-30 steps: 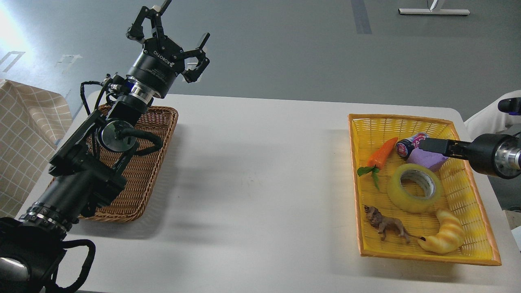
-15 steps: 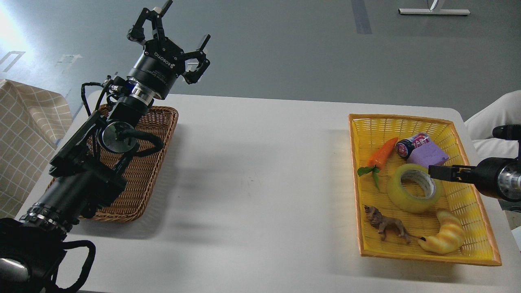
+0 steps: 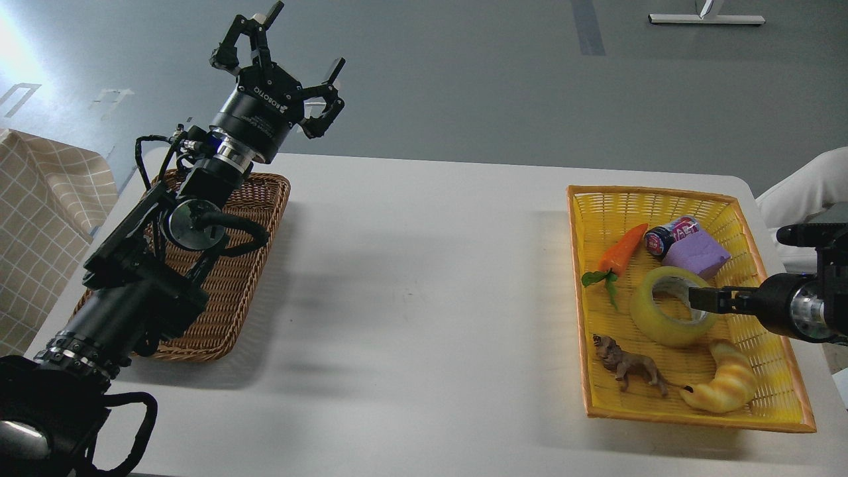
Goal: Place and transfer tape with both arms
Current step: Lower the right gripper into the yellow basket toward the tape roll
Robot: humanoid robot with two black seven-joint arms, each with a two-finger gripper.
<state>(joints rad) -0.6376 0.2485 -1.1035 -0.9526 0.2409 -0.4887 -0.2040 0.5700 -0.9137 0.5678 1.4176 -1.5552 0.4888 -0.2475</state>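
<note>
The tape point(image 3: 656, 323), a translucent yellow roll with a grey-white core, lies flat in the yellow basket point(image 3: 652, 193) on the right of the table. My right gripper point(image 3: 697, 297) comes in from the right edge, and its dark tip lies over the right side of the roll's core. It is seen side-on and its fingers cannot be told apart. My left gripper point(image 3: 291, 61) is raised high above the table's far left, fingers spread open and empty, far from the tape.
The yellow basket also holds a toy carrot point(image 3: 623, 250), a small can point(image 3: 664, 238), a purple block point(image 3: 697, 256), a toy lion point(image 3: 629, 368) and a yellow croissant toy point(image 3: 725, 385). A brown wicker basket point(image 3: 248, 265) sits under my left arm.
My right gripper has moved down and toward me, from over the purple block to over the tape's core. My left arm has barely shifted.
</note>
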